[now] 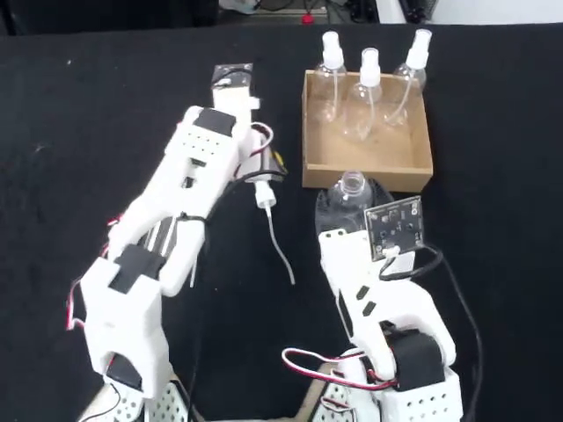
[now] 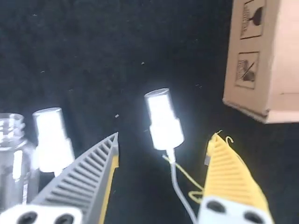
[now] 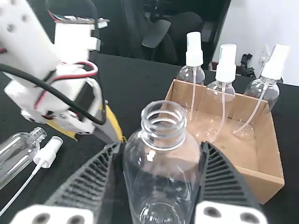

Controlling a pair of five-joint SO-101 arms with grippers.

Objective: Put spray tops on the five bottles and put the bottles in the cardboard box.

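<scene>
Three capped bottles (image 1: 367, 101) in cardboard box (image 1: 365, 171), uncapped bottle (image 1: 352, 189) upright, spray top (image 1: 266, 198) lying

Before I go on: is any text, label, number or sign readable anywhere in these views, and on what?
No words, brands or numbers are readable.
cardboard box, outer side, left wrist view: two framed printed symbols, no lettering.
upper symbol: looks like a glass-shaped handling mark, partly cut off.
lower symbol: too blurred to tell.
bottles: clear, no labels visible.

Handling pictograms (image 2: 246, 70) on cardboard box (image 2: 276, 56)
</scene>
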